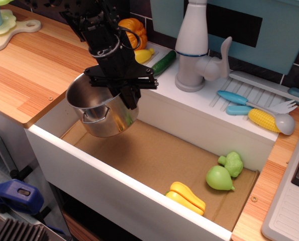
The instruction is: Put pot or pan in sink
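Observation:
The shiny steel pot (100,113) hangs tilted over the left end of the sink, above its brown cardboard floor (154,155). My black gripper (125,90) is shut on the pot's right rim and holds it in the air, just inside the sink's white walls. The pot's near loop handle faces the camera. The sink has a ribbed white back ledge and a grey-white faucet (194,47).
An orange pumpkin (134,31), a yellow squash and a green cucumber (162,63) lie on the ledge behind the arm. A yellow fruit (187,198), a green pear (219,178) and broccoli lie at the sink's right end. A corn cob and utensils lie right of the faucet.

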